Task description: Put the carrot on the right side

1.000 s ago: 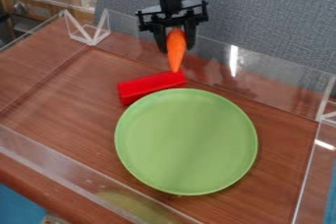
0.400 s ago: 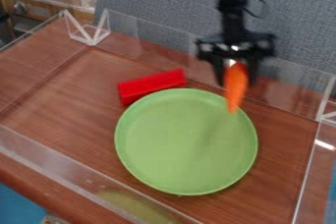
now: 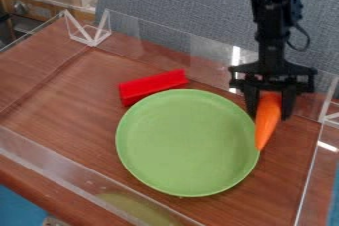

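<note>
Gripper (image 3: 273, 94) clamped on carrot (image 3: 267, 122), leafy top pinched between fingers, tip hanging down over right rim of plate (image 3: 185, 146). Risk: release here may drop tip onto rim, then roll onto plate or tip against clear wall (image 3: 318, 96). Little open wood between plate edge and right wall; narrow landing strip. Block (image 3: 151, 86) well apart, left. More room toward front right corner.
</note>
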Robot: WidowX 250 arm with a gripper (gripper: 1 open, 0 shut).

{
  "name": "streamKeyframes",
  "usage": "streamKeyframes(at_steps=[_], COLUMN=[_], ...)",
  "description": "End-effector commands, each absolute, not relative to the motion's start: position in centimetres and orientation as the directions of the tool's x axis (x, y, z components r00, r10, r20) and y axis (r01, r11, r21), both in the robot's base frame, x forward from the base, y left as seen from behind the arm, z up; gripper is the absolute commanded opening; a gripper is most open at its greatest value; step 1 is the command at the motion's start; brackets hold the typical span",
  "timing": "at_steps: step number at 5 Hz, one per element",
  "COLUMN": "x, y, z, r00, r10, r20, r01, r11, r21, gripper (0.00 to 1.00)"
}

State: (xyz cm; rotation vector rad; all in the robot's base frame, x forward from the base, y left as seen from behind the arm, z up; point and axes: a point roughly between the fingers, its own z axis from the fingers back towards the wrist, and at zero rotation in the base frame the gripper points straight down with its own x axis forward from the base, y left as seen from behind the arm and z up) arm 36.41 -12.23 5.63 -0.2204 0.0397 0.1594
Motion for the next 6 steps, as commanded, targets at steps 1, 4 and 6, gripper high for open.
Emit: streamKeyframes(at_steps=[1,4,6], x=[36.8,37.1,36.9], y=[-11.8,-10.2,-9.8], z=[7.2,6.1,6.6], r00=[0.991,0.995,0.996], r10=[0.133,0.1,0.081], r20=[0.009,0.006,0.025], r01=[-0.127,-0.096,-0.073], r11=[0.963,0.972,0.972], r21=[-0.235,-0.213,-0.223], gripper=[0.0,1.0,1.0])
